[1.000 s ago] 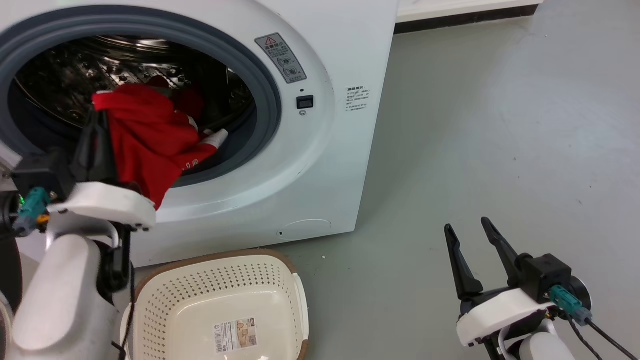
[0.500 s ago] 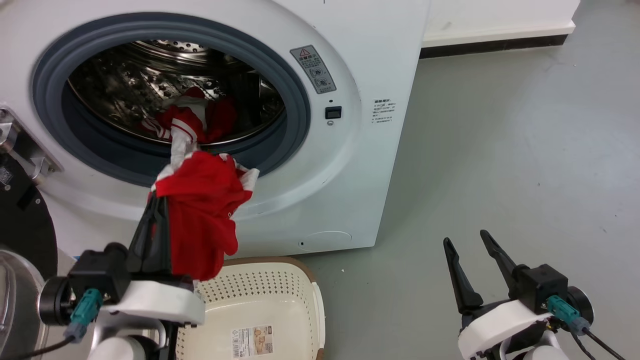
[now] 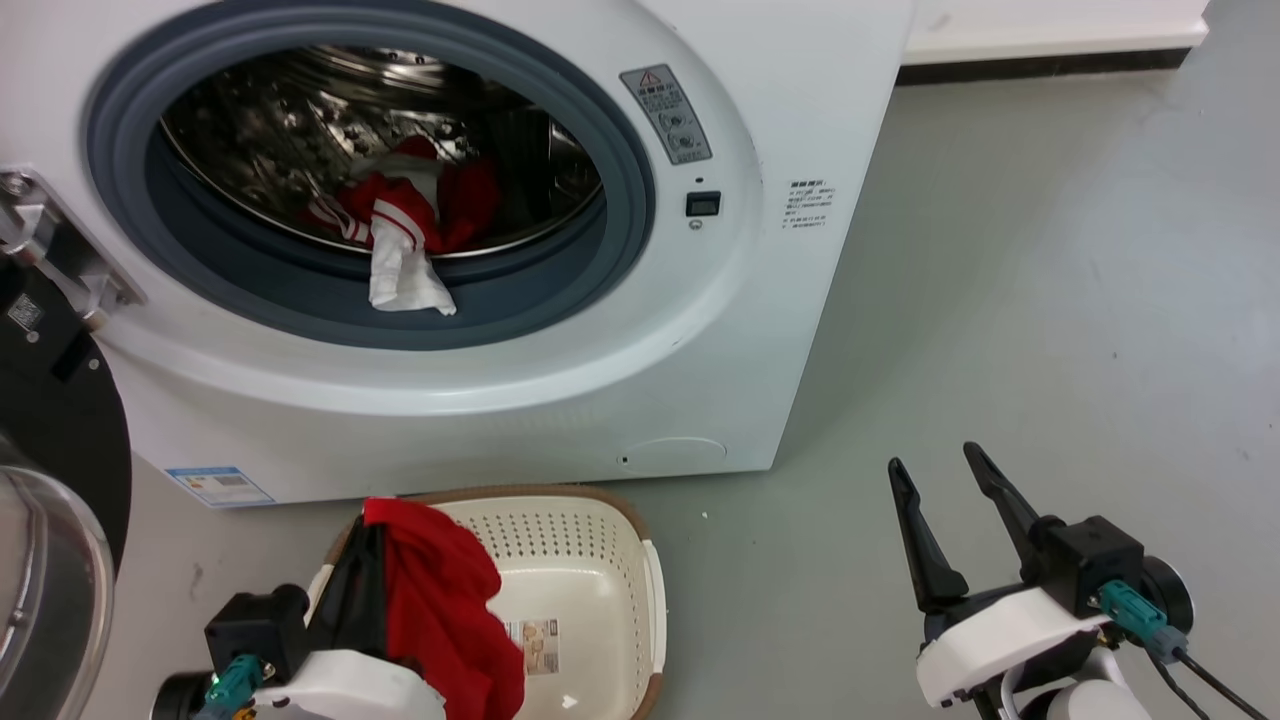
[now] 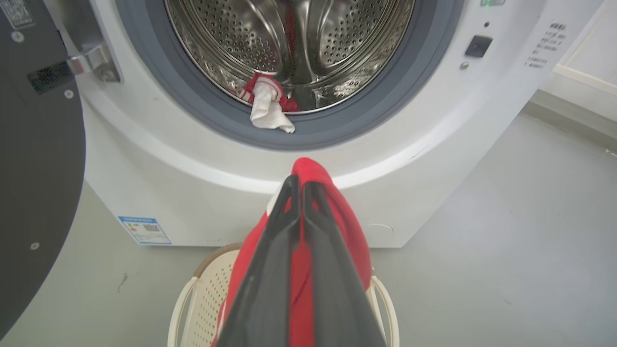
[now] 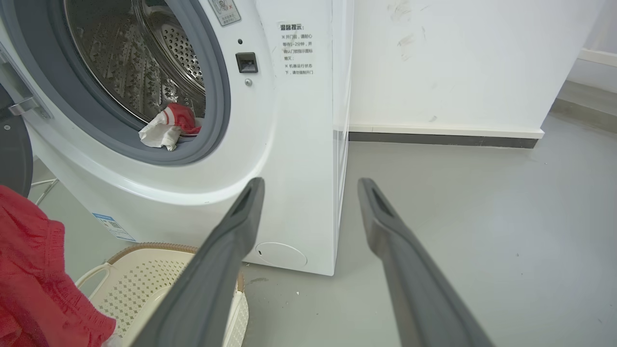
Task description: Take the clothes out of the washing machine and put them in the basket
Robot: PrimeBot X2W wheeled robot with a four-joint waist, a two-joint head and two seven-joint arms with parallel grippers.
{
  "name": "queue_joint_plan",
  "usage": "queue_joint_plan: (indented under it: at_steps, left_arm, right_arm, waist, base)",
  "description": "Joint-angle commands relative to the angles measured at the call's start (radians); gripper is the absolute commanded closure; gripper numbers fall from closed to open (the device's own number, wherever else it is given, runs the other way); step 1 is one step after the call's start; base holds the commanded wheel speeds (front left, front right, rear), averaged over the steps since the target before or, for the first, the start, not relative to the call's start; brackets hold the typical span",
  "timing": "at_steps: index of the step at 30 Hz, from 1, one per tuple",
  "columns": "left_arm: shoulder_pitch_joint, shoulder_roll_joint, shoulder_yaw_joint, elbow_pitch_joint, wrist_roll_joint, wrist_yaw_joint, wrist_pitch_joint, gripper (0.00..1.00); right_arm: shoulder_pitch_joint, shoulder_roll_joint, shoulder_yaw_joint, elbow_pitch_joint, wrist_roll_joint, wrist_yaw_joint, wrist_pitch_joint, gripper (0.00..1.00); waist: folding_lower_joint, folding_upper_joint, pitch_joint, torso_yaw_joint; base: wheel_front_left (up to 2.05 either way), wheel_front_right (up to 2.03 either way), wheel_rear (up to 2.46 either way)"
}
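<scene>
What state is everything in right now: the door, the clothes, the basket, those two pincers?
Washing machine door: open.
Clothes in the drum: not taken out, white end draped over the seal.
Basket: upright on the floor.
Red garment: gripped, hanging over the basket.
Left pincer: shut on the red garment.
Right pincer: open, empty.

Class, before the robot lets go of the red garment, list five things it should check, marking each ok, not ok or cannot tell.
1. Grip: left hand shut on the red garment: ok.
2. Position: garment hanging over the basket: ok.
3. Garment's lower end touching the basket bottom: cannot tell.
4. Clearance: right hand open, apart from the basket: ok.
5. Emptied: washing machine: not ok; clothes lie inside, a white part draped on the grey seal.
</scene>
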Motion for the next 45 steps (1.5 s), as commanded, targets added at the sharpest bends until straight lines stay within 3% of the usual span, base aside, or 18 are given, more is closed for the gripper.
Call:
queue_joint_plan:
  at_steps: [1, 10, 23, 32, 45]
  left_arm:
    - [-0.01, -0.009, 0.001, 0.033, -0.008, -0.01, -0.015, 1.0]
    - [-0.142, -0.073, 0.019, 0.331, -0.056, -0.087, -0.092, 1.0]
    - [-0.422, -0.075, 0.092, 0.718, -0.02, -0.187, -0.114, 1.0]
    - [-0.553, -0.097, 0.136, 0.925, 0.02, -0.221, -0.113, 1.0]
    - [-0.707, -0.119, 0.095, 1.252, 0.039, -0.255, -0.096, 1.0]
  right_arm:
    - [-0.016, 0.001, 0.005, -0.006, 0.0, -0.001, -0.004, 0.0]
    - [-0.073, 0.001, 0.014, -0.022, 0.003, -0.001, -0.008, 0.0]
    - [-0.196, 0.001, 0.052, -0.036, 0.02, -0.001, -0.045, 0.0]
    - [-0.243, 0.001, 0.077, -0.013, 0.044, -0.001, -0.077, 0.0]
    - [-0.279, 0.002, 0.095, 0.008, 0.062, -0.001, -0.096, 0.0]
  waist:
    - [0.0, 0.0, 0.022, -0.005]
    - [0.0, 0.0, 0.154, -0.043]
    - [0.0, 0.0, 0.417, -0.136]
    - [0.0, 0.0, 0.528, -0.176]
    - [0.0, 0.0, 0.626, -0.215]
  base:
    - [0.0, 0.0, 0.0]
    - [0.0, 0.0, 0.0]
    - [0.0, 0.0, 0.0]
    - [0.0, 0.0, 0.0]
    - [0.0, 0.0, 0.0]
